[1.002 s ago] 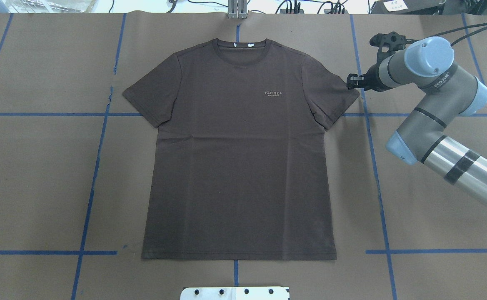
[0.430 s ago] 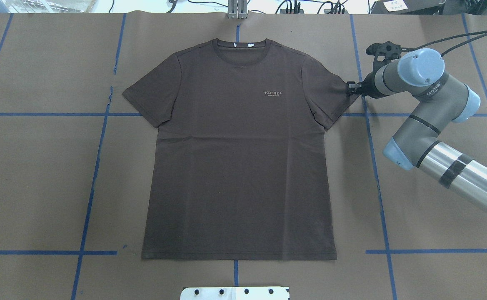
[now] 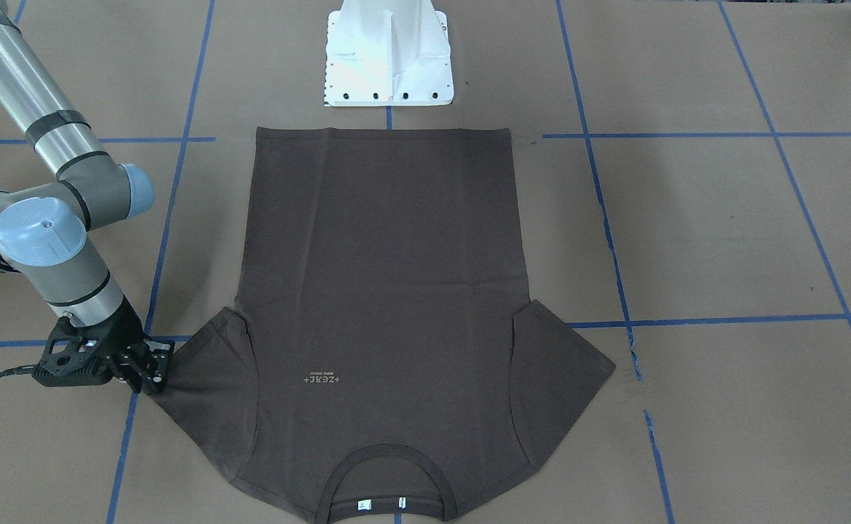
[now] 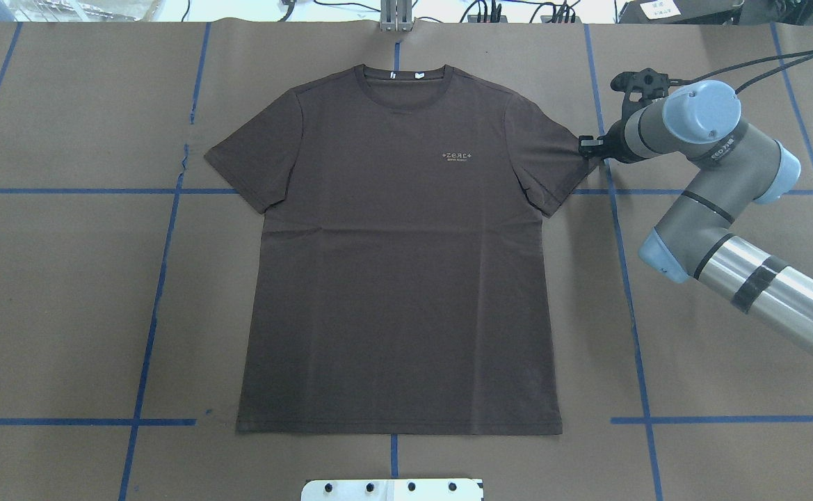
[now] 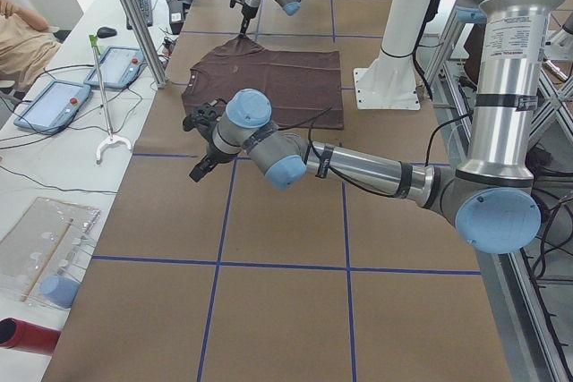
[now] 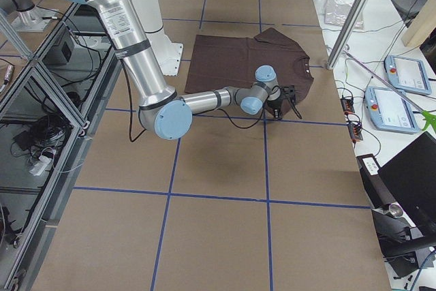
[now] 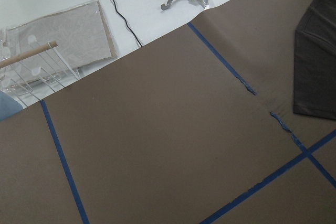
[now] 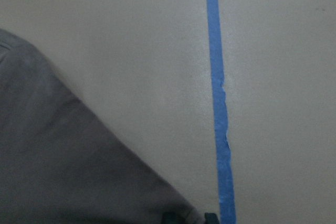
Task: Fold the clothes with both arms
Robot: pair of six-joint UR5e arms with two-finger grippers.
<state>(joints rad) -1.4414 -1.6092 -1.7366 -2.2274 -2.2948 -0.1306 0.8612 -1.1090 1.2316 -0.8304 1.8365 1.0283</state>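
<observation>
On the brown paper-covered table [image 4: 65, 278], the dark brown short-sleeved T-shirt [image 4: 399, 278] lies flat, front up. In the last second the right gripper [image 4: 590, 147] has moved onto the sleeve tip [image 4: 572, 152]. We cannot tell whether its fingers [image 4: 586, 142] are clamped, so folding is only beginning.

- T-shirt [image 4: 399, 278]: pale chest lettering [image 4: 457, 154], at about 1 o'clock from the shirt's middle in the overhead view, reads roughly "+ZERC+"; the smaller line beneath is illegible.
- Neck tags [image 4: 418, 74], 12 o'clock inside the collar: marks too small to read.
- Right arm [image 4: 719, 149]: wrist print begins "ECD", the rest unclear.
- Left arm [image 5: 515, 38]: print on the upright tube, illegible.
</observation>
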